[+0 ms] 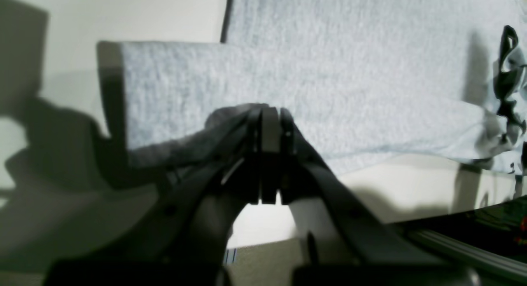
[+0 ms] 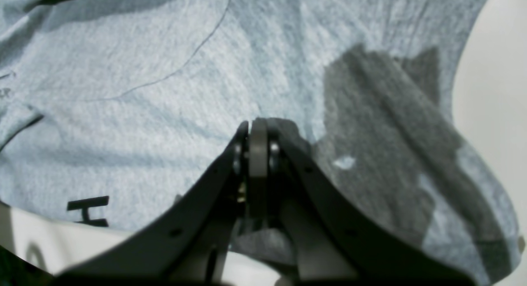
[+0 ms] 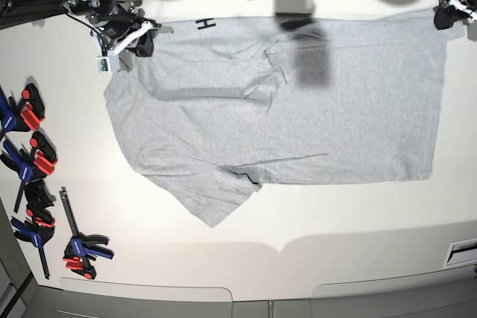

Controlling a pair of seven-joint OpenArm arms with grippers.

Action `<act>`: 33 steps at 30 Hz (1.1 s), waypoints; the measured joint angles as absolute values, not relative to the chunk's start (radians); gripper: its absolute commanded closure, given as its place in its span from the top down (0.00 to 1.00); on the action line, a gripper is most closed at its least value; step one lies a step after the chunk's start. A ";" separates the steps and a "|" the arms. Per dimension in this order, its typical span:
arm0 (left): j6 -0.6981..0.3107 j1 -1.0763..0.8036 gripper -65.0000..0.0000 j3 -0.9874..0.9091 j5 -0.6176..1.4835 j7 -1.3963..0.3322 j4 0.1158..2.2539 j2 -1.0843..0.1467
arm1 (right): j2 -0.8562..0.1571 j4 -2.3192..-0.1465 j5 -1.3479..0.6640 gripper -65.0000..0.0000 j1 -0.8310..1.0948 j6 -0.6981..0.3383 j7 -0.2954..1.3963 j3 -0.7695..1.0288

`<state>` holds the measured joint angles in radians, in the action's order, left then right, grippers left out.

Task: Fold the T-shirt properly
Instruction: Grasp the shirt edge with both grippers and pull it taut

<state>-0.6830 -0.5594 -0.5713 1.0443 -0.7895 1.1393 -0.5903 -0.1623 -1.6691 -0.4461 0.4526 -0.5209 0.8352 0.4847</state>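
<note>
Clamps are lying along the worktop's left edge. Both pincers, left and right, are pinching the spread grey T-shirt

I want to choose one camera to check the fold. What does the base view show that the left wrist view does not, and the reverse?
Only the base view shows the whole T-shirt spread on the table, the clamps at its edge, and the right gripper at a corner. Only the left wrist view shows the left gripper close up, jaws shut on fabric. Both show grey cloth and the white table.
</note>
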 measured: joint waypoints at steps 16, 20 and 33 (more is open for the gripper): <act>-0.690 -0.632 0.00 -0.687 1.068 -0.869 1.139 -0.577 | -0.170 -1.671 -0.475 0.00 0.451 -0.520 0.910 0.488; -0.688 -0.632 0.00 -0.687 1.057 -0.865 1.152 -0.577 | -0.170 -1.672 -0.476 0.00 0.451 -0.520 0.913 0.488; -0.640 -0.643 0.00 -0.686 0.990 -0.847 1.432 -0.576 | -0.171 -1.722 -0.625 0.08 0.451 -0.497 1.000 0.490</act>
